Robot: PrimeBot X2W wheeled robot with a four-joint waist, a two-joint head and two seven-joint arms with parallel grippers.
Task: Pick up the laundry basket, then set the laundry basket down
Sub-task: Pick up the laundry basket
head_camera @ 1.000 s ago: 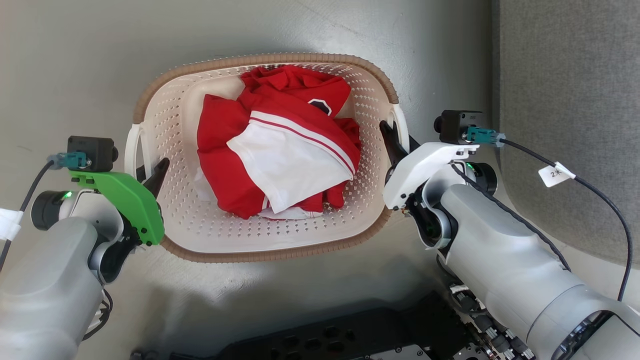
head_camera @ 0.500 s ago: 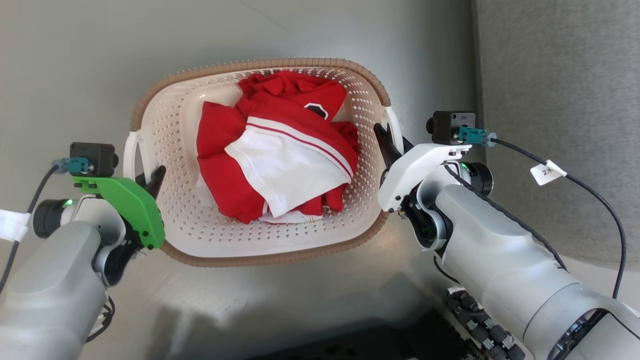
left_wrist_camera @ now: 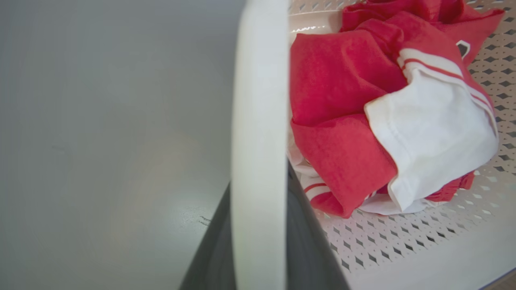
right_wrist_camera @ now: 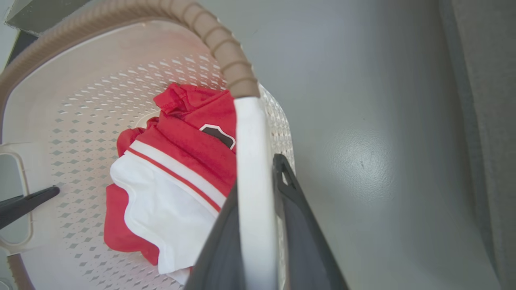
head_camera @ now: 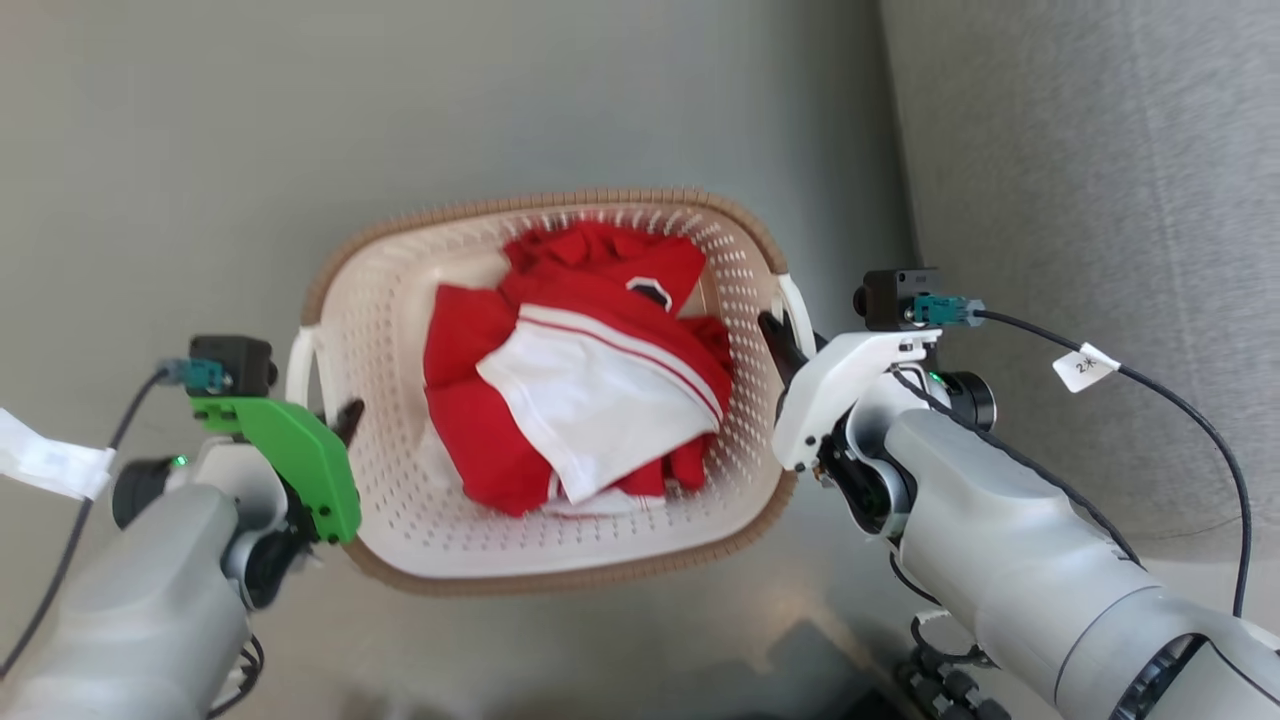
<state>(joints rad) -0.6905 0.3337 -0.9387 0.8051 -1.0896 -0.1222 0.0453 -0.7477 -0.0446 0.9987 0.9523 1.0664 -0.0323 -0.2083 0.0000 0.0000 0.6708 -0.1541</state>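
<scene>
The laundry basket (head_camera: 540,205) is cream with perforated walls and a brown rim, and it hangs between my two arms over the grey floor. It holds red and white clothes (head_camera: 590,390). My left gripper (head_camera: 340,425) is shut on the white left handle (head_camera: 298,360). In the left wrist view, that handle (left_wrist_camera: 258,121) runs between my left gripper's (left_wrist_camera: 260,189) dark fingers (left_wrist_camera: 310,249). My right gripper (head_camera: 780,340) is shut on the white right handle (head_camera: 797,310). That right handle (right_wrist_camera: 252,181) shows pinched in my right gripper (right_wrist_camera: 258,177) in the right wrist view.
A grey textured piece of upholstered furniture (head_camera: 1100,200) covers the right side, its edge running just past the basket's right end. Smooth grey floor (head_camera: 200,150) lies to the left and beyond. A tagged black cable (head_camera: 1085,365) loops off my right wrist.
The head camera has moved, so the whole picture shifted and my dark base has almost left the bottom edge. Both grippers keep their hold on the handles; the clothes have not shifted.
</scene>
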